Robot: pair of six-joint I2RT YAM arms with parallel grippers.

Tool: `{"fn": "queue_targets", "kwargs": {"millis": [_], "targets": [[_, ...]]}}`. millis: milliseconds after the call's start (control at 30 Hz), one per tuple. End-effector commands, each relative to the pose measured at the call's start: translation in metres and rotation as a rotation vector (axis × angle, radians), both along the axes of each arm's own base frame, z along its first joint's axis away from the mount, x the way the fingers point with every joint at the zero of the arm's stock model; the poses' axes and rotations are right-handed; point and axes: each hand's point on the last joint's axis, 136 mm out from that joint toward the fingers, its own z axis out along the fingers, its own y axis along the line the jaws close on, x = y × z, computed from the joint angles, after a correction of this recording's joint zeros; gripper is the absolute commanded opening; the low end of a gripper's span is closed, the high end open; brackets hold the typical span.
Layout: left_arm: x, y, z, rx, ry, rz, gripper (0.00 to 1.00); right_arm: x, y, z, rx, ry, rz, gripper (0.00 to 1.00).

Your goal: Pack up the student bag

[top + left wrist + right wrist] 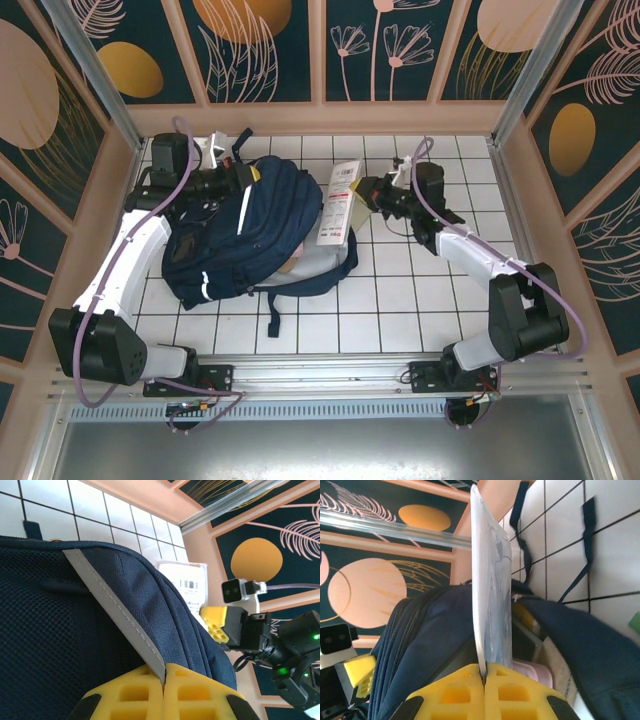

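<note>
Student bag (250, 235) lies on its side on the white tiled worktop (400, 310), left of centre. It is one soft, rounded pack of woven navy fabric with a fine mesh panel (45, 645). Your left tool (164, 672) is clenched on the bag's far end, its yellow ribbed pads pinching the fabric right at a stitched white reflective stripe (115, 610). Your right tool (483, 672) is clamped on one flat packet (492, 590), thin, glossy and plastic-wrapped, with a barcode label on its face (189, 585). From above, the packet (338, 205) is held up over the bag's open right side, and in the right wrist view something pale pink (535, 672) sits in the gap behind it. Two dark webbing strap ends (587, 520) trail flat over the tiles. You have bare tiles to the right and along the near side; the left arm runs close to the left wall.
</note>
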Motion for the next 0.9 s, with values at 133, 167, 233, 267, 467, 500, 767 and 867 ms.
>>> {"fn": "queue_targets", "kwargs": {"millis": [133, 167, 233, 267, 467, 500, 767, 867], "targets": [[-0.007, -0.012, 0.083, -0.092, -0.3, -0.086, 0.0, -0.019, 0.024, 0.017, 0.168, 0.002, 0.02, 0.0], [-0.007, -0.012, 0.083, -0.093, -0.301, -0.085, 0.0, -0.02, 0.025, 0.012, 0.184, 0.02, 0.004, 0.0], [-0.007, -0.012, 0.084, -0.097, -0.302, -0.085, 0.0, -0.023, 0.028, 0.007, 0.218, 0.052, -0.03, 0.0], [-0.007, -0.012, 0.084, -0.099, -0.302, -0.084, 0.0, -0.023, 0.028, 0.004, 0.23, 0.062, -0.057, 0.0], [-0.008, -0.013, 0.082, -0.131, -0.293, -0.085, 0.0, -0.025, 0.013, -0.002, 0.287, 0.055, -0.362, 0.0], [-0.008, -0.013, 0.081, -0.135, -0.291, -0.085, 0.0, -0.025, 0.014, 0.002, 0.29, 0.033, -0.388, 0.0], [-0.009, -0.013, 0.078, -0.161, -0.28, -0.073, 0.0, -0.01, 0.033, 0.005, 0.336, -0.002, -0.519, 0.0], [-0.007, -0.011, 0.078, -0.158, -0.277, -0.053, 0.0, -0.012, 0.054, -0.005, 0.287, 0.029, -0.53, 0.0]]}}
